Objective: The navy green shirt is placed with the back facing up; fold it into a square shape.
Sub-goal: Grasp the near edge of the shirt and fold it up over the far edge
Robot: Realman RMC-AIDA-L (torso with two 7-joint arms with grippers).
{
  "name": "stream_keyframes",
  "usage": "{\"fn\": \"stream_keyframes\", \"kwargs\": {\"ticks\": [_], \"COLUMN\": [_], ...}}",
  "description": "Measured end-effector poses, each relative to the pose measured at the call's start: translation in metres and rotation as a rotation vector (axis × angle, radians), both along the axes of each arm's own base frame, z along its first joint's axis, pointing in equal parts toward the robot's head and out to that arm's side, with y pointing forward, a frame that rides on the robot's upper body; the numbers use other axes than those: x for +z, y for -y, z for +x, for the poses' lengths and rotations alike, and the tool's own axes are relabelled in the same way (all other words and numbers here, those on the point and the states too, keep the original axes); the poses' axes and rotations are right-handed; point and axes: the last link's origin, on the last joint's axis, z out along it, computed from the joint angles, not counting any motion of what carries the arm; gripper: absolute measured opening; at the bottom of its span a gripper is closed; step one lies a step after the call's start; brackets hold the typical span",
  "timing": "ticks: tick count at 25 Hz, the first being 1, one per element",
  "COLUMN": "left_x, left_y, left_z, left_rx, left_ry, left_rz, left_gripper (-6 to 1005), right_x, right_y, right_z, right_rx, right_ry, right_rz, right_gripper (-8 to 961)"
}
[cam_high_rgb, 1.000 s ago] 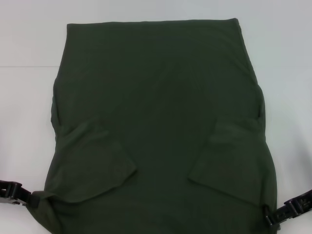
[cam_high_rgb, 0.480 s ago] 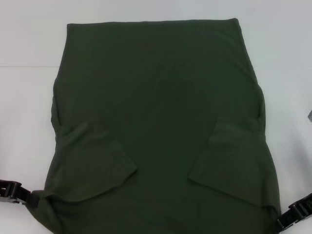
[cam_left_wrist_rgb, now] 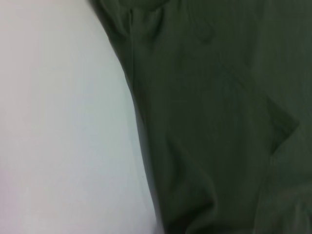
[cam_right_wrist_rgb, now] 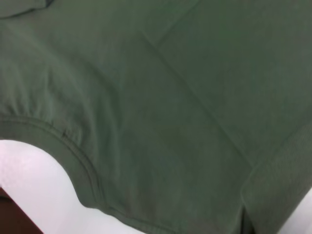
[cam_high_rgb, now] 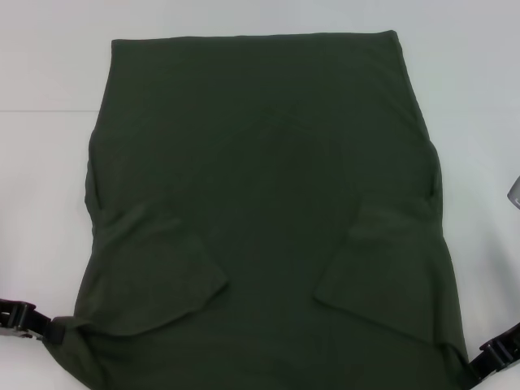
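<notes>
Lying flat, navy green shirt [cam_high_rgb: 268, 219], sleeves folded in

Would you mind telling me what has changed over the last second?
The right tool slid outward, staying at the shirt's edge; whether it let go is unclear. The left tool stayed at the shirt's near left corner, and the shirt kept its shape.
</notes>
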Motion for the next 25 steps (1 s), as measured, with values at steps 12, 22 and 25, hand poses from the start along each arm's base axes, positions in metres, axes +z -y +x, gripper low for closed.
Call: {"fn": "stream_keyframes", "kwargs": {"ticks": [12,22,25], "left_x": [-0.001,0.004,0.008], "left_y": [0.000,0.001,0.003], "left_z": [0.001,0.002,0.001], "left_rx": [-0.006,-0.003,0.012], "left_ry": [0.023,0.088,0.119], "left_rz": [0.011,0.061,0.081], "left_gripper": [27,27,27], "right_x": [0.006,0.024,0.025], "right_y": [-0.001,-0.002,0.001], "right_z": [0.001,0.001,0.003], "right_rx": [-0.007,0.032,0.049], "right_ry": [-0.054,-0.207,-0.235], "right_rz": [0.037,0.127,0.136], "right_gripper": [55,57,57]}}
